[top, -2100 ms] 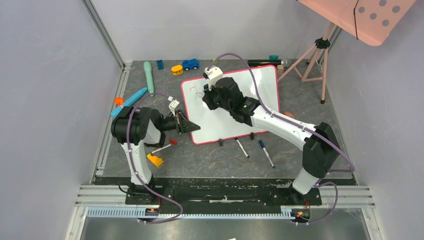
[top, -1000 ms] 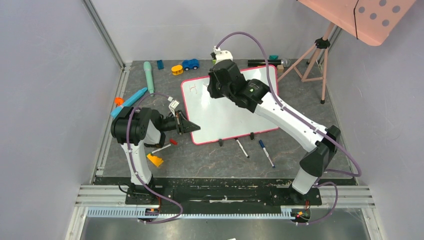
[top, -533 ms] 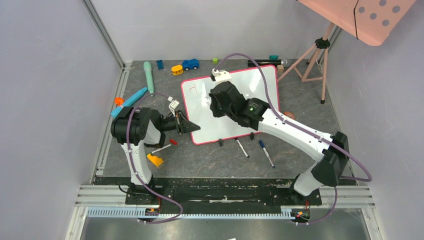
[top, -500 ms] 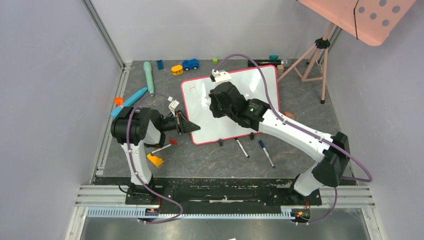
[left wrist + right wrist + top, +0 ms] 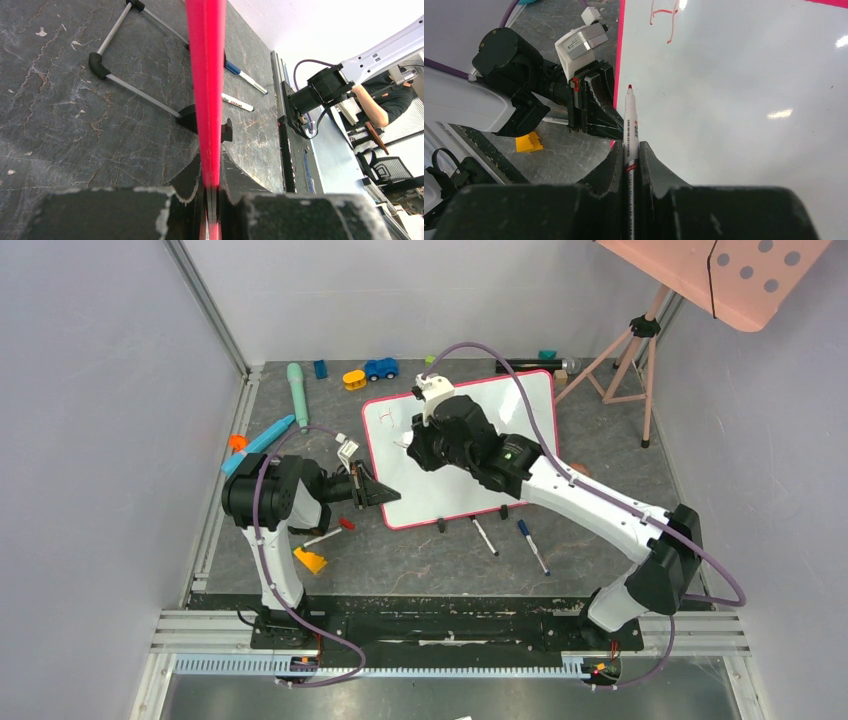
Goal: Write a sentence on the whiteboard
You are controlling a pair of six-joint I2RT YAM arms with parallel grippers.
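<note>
L gripper (image 5: 212, 192) clamped on whiteboard's (image 5: 440, 495) near-left frame edge. Board mid-table: glossy white, red-pink rim. R gripper (image 5: 630, 155) pinches marker (image 5: 630, 122), tip just inside left edge, below the writing (image 5: 663, 17), only a few red strokes at far-left corner. Vs half sec ago, R wrist shifted up. White surface to the right unwritten.

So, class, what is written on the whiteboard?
A few red strokes near one corner; the rest in view is blank. From above, the right arm hides part of the board.

One whiteboard (image 5: 430, 490), one red-tipped marker (image 5: 630, 125), two capped markers (image 5: 484, 536) (image 5: 533, 546) lying before it, and one blue toy car (image 5: 381, 368).
</note>
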